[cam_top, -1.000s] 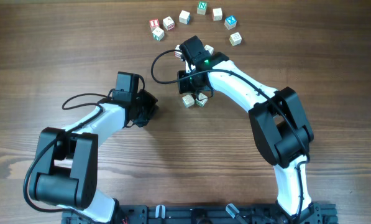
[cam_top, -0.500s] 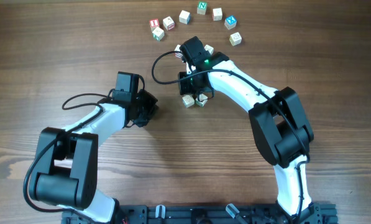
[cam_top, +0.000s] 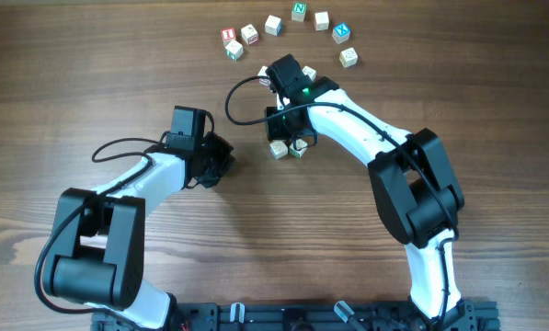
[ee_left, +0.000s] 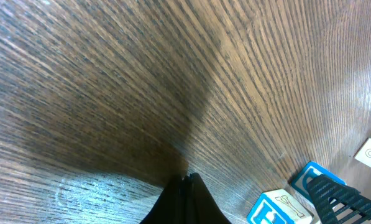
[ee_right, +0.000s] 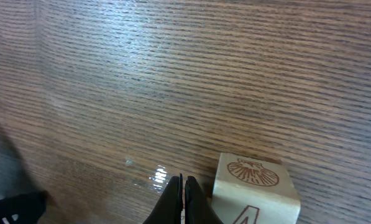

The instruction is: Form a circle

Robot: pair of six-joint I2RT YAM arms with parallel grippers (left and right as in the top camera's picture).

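- Nothing has visibly shifted in the past second: both arms and all the cubes [cam_top: 273,25] lie where they did.
- The circle is no ring yet. Eight cubes curve in an open arc [cam_top: 322,20] beyond the right gripper [cam_top: 289,138], on the far side of its wrist and well apart from its tips.
- A pair [cam_top: 279,148] of loose cubes sits at those tips, both on the near side. Two more show only partly from under the wrist.
- The right gripper's jaws are pressed together and hold nothing. Its wrist view shows a shell cube [ee_right: 253,183] just beside the tips, on their right; whether they touch cannot be told.
- The left gripper [ee_left: 186,186] is likewise closed and empty, with bare table [cam_top: 90,74] ahead of it and the pair off to its right.
- Risk: closed tips can only nudge. A push off a cube's centre would likely spin it or send it wide, and a sweep toward the arc could knock placed cubes out of line with the wrist.
- The right arm [cam_top: 366,129] reaches forward and inward, wrist bent down over the pair. The left arm [cam_top: 154,175] is folded low, pointing toward the pair from its own side.
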